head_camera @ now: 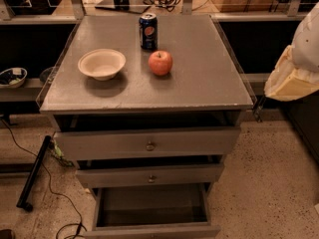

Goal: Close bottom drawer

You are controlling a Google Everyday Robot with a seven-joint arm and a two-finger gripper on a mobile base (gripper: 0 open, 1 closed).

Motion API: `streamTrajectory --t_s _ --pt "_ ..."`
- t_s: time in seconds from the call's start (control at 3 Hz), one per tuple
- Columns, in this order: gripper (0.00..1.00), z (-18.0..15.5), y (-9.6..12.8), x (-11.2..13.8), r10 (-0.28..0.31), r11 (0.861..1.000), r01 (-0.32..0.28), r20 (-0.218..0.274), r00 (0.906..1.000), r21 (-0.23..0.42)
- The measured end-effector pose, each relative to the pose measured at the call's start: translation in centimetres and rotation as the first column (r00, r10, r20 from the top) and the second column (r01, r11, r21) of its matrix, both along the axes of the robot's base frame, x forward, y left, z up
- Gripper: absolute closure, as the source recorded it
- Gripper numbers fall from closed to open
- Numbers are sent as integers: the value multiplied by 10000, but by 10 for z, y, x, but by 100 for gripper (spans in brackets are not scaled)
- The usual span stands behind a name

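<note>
The bottom drawer of the grey cabinet is pulled far out at the lower edge of the camera view. Its inside is open to view and looks empty, and only the top strip of its low front panel shows; the knob is cut off. The middle drawer and the top drawer each stick out a little, each with a small round knob. My gripper, a cream and white shape, hangs at the right edge, level with the cabinet top and well away from the bottom drawer.
On the cabinet top stand a white bowl, a red apple and a blue soda can. A black pole and cables lie on the floor at the left. Dark shelving runs behind.
</note>
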State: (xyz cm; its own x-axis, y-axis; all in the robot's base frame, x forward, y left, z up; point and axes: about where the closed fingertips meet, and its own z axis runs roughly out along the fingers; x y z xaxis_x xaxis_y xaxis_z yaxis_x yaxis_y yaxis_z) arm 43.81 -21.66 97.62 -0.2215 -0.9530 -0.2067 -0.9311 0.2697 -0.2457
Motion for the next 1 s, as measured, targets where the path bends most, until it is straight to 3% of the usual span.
streamTrajectory --t_s 0.33,1.0 --pt "100 -10 -2 -5 -361 9993 362 118 9993 -94" --pt "100 -127 -15 -55 -1653 9848 1682 -640 9842 424"
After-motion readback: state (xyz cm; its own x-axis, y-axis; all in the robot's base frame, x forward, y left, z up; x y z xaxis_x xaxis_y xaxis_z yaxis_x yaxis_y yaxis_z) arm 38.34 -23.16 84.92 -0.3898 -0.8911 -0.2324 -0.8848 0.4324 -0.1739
